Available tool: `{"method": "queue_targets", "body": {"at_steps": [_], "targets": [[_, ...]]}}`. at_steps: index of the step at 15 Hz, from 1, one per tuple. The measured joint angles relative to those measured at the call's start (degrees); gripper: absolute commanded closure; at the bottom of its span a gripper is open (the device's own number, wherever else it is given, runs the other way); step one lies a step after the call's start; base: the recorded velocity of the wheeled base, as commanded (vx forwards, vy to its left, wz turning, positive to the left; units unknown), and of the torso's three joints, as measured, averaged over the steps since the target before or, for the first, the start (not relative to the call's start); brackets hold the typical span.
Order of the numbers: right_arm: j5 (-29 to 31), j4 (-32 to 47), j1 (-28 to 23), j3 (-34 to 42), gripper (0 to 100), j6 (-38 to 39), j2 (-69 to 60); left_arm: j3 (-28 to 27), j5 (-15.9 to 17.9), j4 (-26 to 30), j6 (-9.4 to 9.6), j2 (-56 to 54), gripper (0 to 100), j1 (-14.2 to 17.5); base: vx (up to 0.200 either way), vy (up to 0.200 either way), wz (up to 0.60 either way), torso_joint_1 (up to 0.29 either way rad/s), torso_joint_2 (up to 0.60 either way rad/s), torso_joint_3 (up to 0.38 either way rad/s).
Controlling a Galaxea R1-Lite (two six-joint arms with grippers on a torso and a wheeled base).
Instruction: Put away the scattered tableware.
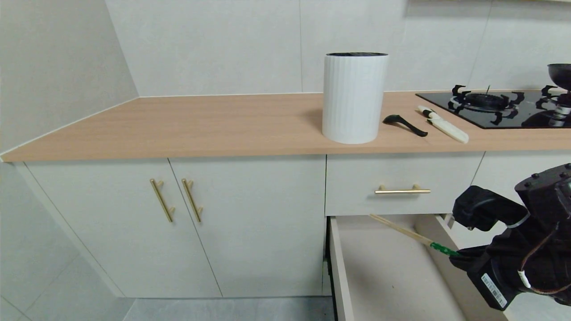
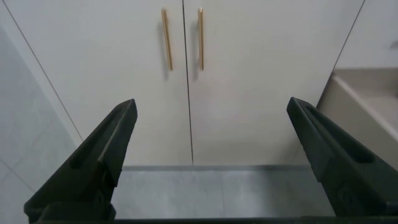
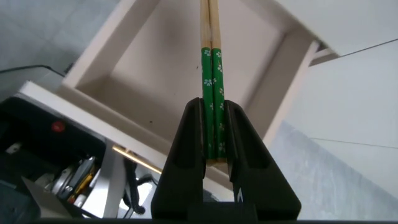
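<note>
My right claw [image 3: 212, 112] pinches green-ended chopsticks [image 3: 210, 37] over open drawer [image 1: 383, 276]; left claw [image 2: 211, 109] spread wide w/ nothing in it.

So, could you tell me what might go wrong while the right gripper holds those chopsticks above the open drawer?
The right gripper pinches the chopsticks only at their green ends, so they could pivot or slip. Their tips point toward the closed drawer above the open drawer and might catch its lower edge.
</note>
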State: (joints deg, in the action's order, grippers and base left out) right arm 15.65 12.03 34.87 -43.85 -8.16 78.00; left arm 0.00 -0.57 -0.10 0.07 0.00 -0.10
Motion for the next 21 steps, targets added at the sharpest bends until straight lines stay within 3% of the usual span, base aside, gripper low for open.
{"method": "queue_targets", "body": {"at_steps": [6,14,21], "targets": [[0.0,0.0,0.0,0.2,100,0.0,1.1,0.0,0.0,0.0,0.02,0.0,0,0.0,0.000,0.000,0.00,-0.106,0.38,0.259],[-0.2,-0.1,0.0,0.9,100,-0.8,5.1,0.0,0.0,0.0,0.02,0.0,0,0.0,0.000,0.000,0.00,-0.003,0.01,0.006],[-0.2,-8.6,-0.7,0.3,100,2.1,16.1,0.0,0.0,0.0,0.02,0.0,0,0.0,0.000,0.000,0.00,0.000,0.00,0.000]]}}
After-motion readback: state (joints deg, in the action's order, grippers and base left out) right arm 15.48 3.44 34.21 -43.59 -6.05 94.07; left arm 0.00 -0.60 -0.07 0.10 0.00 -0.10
